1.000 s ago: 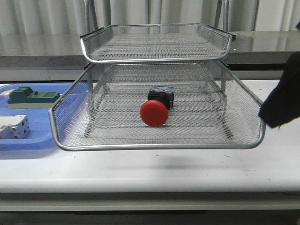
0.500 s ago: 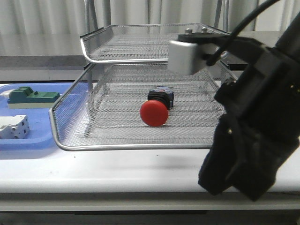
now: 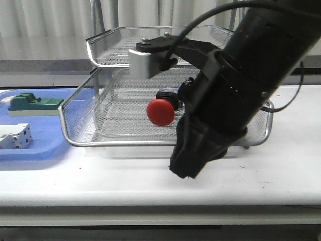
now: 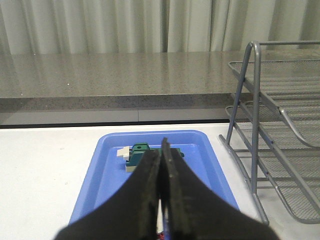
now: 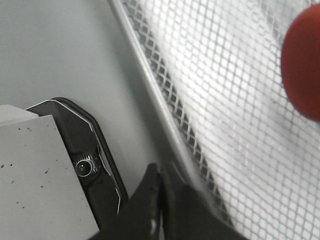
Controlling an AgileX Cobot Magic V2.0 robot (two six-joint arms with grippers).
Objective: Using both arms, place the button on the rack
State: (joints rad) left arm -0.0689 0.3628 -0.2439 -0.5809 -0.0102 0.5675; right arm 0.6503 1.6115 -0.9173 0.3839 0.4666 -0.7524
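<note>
**Button on the rack's lower tier**

The button (image 3: 161, 111) lies on its side on the lower mesh tier of the rack (image 3: 100, 55), red cap toward us. In front of the rack's lower rim we see the right gripper (image 5: 159, 192), fingers pressed together, just beside that rim. Left of the rack, the left gripper (image 4: 161, 170) points, closed and empty, toward the blue tray (image 4: 107, 175), which holds a green part (image 4: 137, 152).
</note>
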